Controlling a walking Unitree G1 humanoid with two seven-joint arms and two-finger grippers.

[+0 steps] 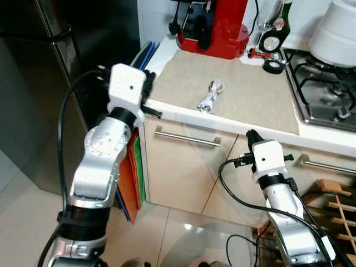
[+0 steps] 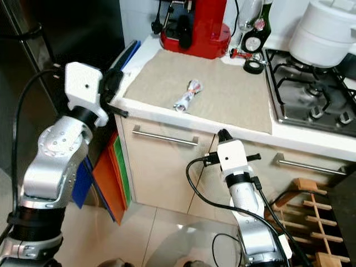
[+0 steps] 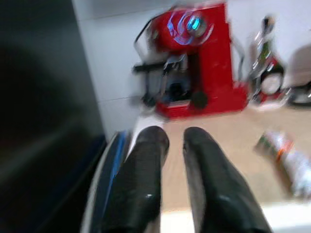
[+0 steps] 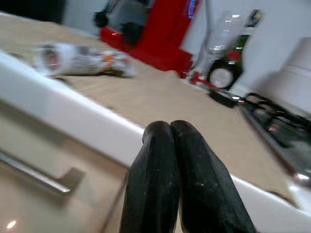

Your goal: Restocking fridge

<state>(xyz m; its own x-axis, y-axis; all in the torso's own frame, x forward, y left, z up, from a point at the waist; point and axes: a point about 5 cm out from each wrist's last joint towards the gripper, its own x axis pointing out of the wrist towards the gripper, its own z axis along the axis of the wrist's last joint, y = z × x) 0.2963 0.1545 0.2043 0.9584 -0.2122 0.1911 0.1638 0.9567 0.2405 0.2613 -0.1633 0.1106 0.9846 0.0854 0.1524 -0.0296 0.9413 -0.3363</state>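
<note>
A small wrapped packet (image 1: 211, 95) with a colourful crumpled label lies on its side on the beige counter (image 1: 245, 94), near the front edge. The dark fridge (image 1: 33, 83) stands to the left of the counter. My left gripper (image 1: 149, 90) is raised at the counter's left front corner, pointing over the worktop, its fingers (image 3: 146, 184) a narrow gap apart with nothing between them. My right gripper (image 1: 251, 135) is shut and empty, held just below the counter's front edge, to the right of the packet.
A red coffee machine (image 1: 214, 28), bottles (image 1: 272, 22) and a black tape roll (image 1: 273, 66) stand at the counter's back. On the right are a gas hob (image 1: 322, 89) and a white pot (image 1: 339, 30). Orange and green boards (image 1: 132, 172) lean between fridge and cabinet. A wooden rack (image 1: 328, 206) sits low right.
</note>
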